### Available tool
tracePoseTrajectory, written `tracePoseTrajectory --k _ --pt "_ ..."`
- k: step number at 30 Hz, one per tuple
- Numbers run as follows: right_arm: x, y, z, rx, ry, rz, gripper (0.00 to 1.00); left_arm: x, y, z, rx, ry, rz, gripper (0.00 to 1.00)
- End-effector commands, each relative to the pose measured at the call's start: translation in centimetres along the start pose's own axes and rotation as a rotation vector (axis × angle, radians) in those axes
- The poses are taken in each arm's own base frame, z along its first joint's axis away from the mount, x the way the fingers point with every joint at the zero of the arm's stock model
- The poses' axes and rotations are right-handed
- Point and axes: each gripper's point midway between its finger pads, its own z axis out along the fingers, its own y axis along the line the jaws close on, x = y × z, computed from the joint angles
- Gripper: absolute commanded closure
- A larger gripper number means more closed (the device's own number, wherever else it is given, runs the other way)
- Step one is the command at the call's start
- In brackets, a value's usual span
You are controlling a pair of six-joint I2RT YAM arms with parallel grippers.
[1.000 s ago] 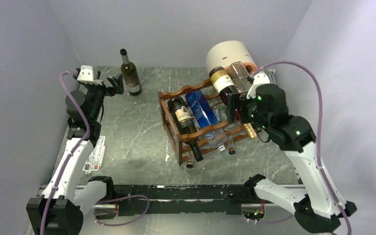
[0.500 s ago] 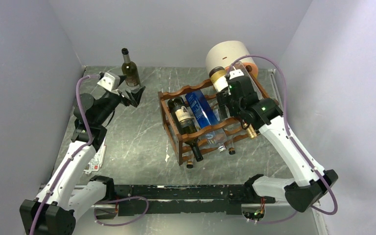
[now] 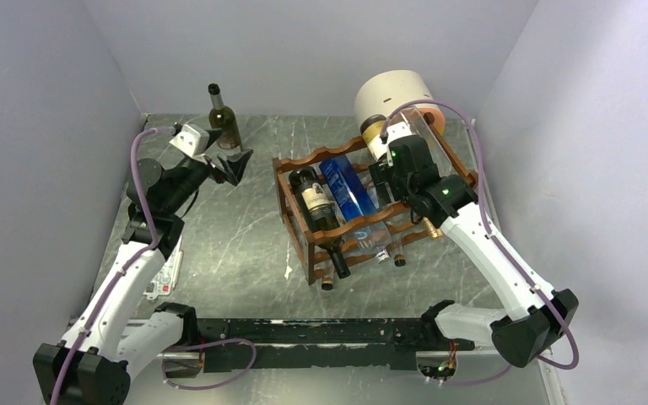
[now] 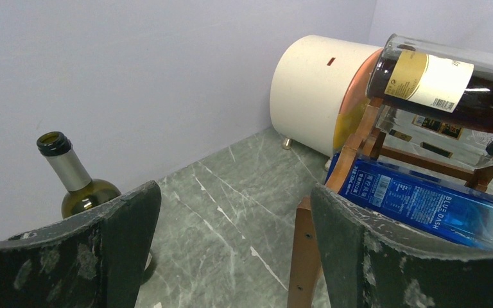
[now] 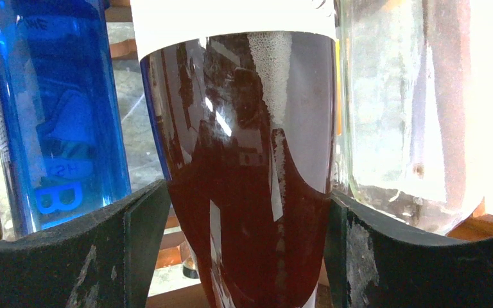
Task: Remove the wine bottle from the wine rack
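Right wrist | right gripper (image 5: 247, 256) wide open, straddling red wine bottle (image 5: 244, 167), unclamped | bottle on wine rack (image 3: 363, 211) top tier, 1 o'clock | heavy, slick, breakable glass: grip mid-body | left gripper (image 4: 231, 250) open, empty.

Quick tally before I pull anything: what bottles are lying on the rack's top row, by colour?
Red-brown bottle: 1
Near-black bottle: 0
Blue bottle: 0
Clear bottle: 1
Total: 2
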Motion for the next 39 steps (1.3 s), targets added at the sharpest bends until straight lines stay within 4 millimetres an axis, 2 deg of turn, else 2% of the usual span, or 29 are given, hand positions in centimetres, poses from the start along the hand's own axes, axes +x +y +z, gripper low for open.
tracePoseTrajectory --k 1,8,12,15,25,30,39 --pt "-1.8 0.5 0.4 -0.035 -0.077 0.004 0.16 -1.4 -0.8 0.4 0.041 -0.028 0.024 0.11" --pt "-2.0 0.5 1.3 -0.029 -0.062 0.021 0.23 -1.4 -1.1 0.4 0.041 -0.028 0.036 0.12" --pt "-2.0 0.6 1.6 -0.033 -0.056 0.021 0.32 -1.3 -1.3 0.4 0.043 -0.024 0.047 0.12" --pt "-2.7 0.6 1.1 -0.045 -0.084 0.035 0.45 -1.1 -1.4 0.5 0.042 -0.016 0.051 0.12" --pt "-6.9 1.3 -2.6 -0.161 -0.249 0.141 0.76 -0.8 -1.6 0.7 0.049 -0.005 0.049 0.12" --pt "-8.4 1.4 -4.0 -0.195 -0.328 0.206 1.0 -0.6 -1.6 0.8 0.053 -0.001 0.046 0.13" --pt "-11.0 1.9 -6.6 -0.28 -0.434 0.293 1.0 -0.3 -1.8 1.1 0.062 0.007 0.037 0.13"
